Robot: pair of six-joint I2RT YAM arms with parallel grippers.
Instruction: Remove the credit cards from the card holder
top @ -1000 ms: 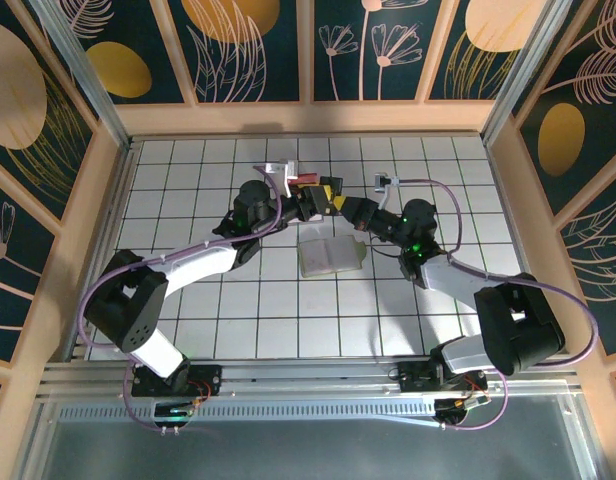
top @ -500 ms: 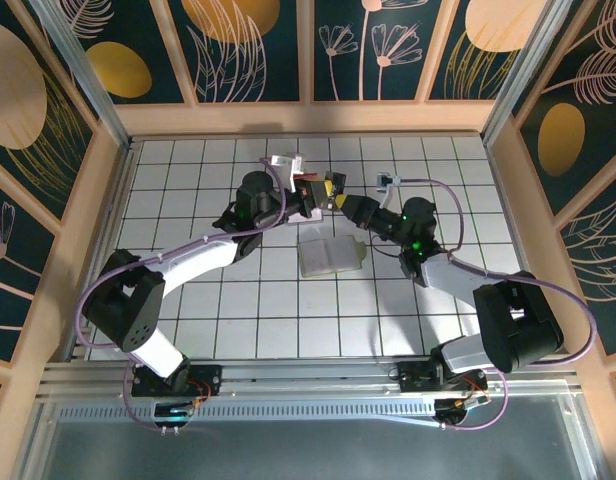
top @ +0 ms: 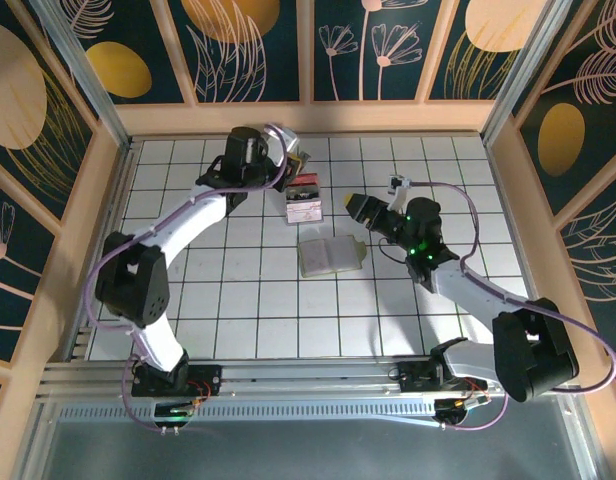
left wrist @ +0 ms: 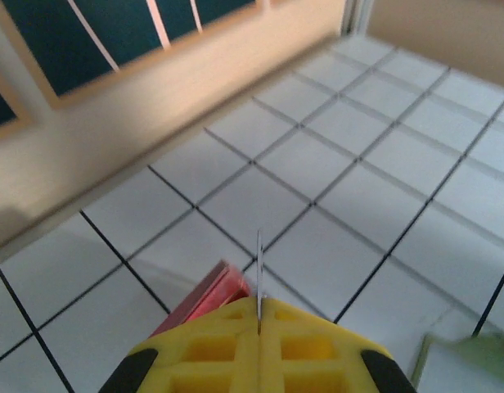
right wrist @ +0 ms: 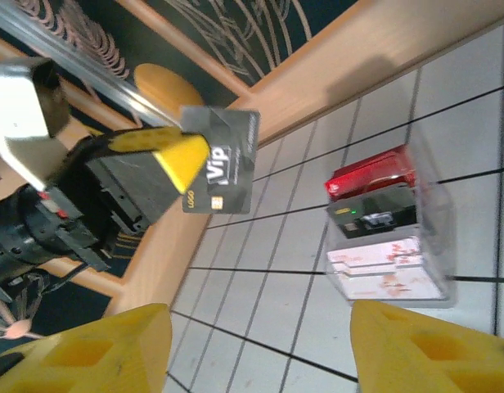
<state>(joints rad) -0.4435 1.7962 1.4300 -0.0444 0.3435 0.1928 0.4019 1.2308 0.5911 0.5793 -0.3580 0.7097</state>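
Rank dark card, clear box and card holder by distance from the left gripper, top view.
1. The dark VIP card, clamped in the left gripper.
2. The clear box, just on its near side.
3. The card holder, farther toward the near side, central.

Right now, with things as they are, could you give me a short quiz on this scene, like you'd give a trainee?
1. True or false: the card holder lies on the table, and no gripper touches it.
2. What is the left gripper holding? A) a dark card B) a clear box C) nothing
3. Fill in: the right gripper is ___, gripping nothing.
Key: 1 true; 2 A; 3 open.
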